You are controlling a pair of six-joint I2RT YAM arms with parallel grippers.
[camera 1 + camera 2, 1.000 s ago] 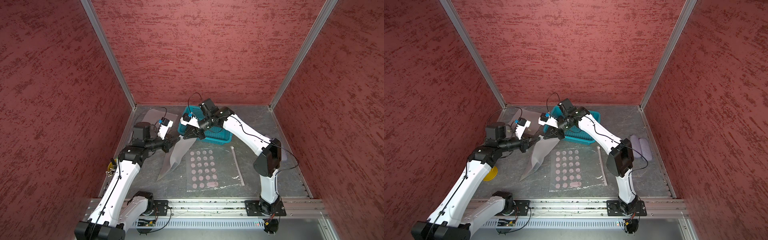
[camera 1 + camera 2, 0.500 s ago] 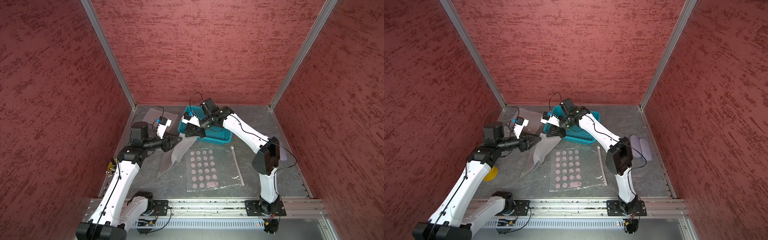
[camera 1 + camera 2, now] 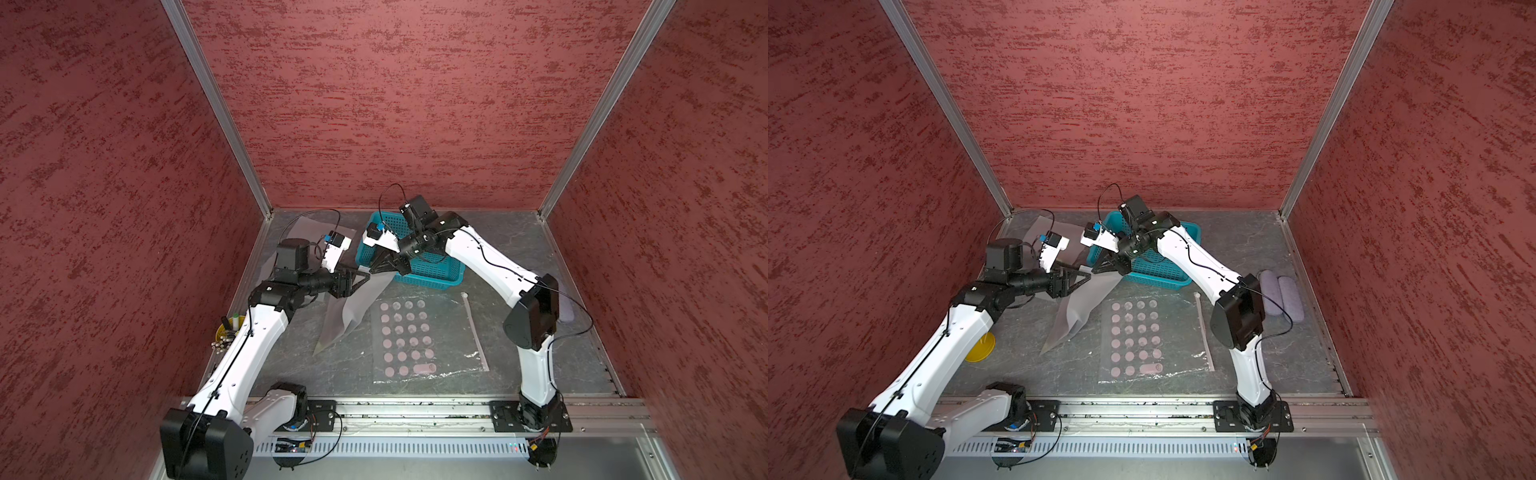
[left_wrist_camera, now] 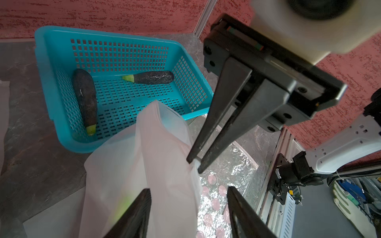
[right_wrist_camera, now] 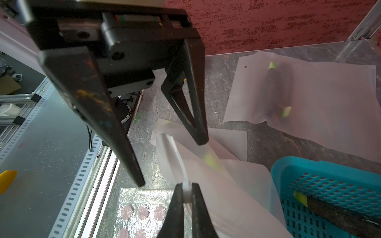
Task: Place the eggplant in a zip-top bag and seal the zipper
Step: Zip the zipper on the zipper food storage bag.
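**Here, right gripper [image 5: 187,186] pinches the zip-top bag [image 4: 134,164]; left gripper [image 4: 188,190] spread**

Just left of the blue basket [image 3: 432,279], the frosted bag hangs by its top edge. The right gripper's fingertips are pressed together on the white zipper strip at 1 corner. The bag's lower end trails toward the near left and rests on the table [image 3: 519,232]. The left gripper's jaws stand wide apart with the bag's top between them; whether either touches the film cannot be told. Inside, the eggplant [image 5: 210,159] shows only as a green smudge through the plastic. 2 more eggplants [image 4: 85,99] lie apart on the basket floor. A 2nd bag [image 5: 309,99] lies flat at the far left, a dark shape inside. A clear sheet [image 3: 405,336] of pink dots lies nearer than the basket.
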